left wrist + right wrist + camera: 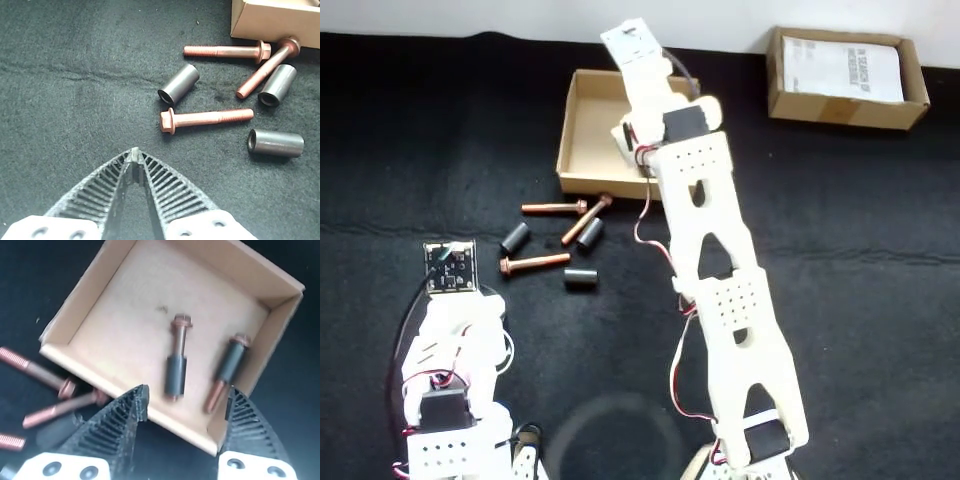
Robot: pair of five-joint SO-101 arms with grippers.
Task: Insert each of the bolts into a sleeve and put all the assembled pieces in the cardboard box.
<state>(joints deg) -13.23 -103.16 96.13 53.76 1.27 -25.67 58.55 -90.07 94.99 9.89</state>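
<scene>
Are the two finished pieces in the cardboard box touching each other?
Apart. Right wrist view shows bare cardboard box floor between the middle piece and the wall-side piece.

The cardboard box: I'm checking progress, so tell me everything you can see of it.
The cardboard box is a shallow, open-topped tray of plain brown card, sitting flat on the black cloth. Two assembled pieces lie on its floor near one wall, side by side and apart. The right gripper hangs above one edge, fingers open. Just outside that wall lie loose bolts.
</scene>
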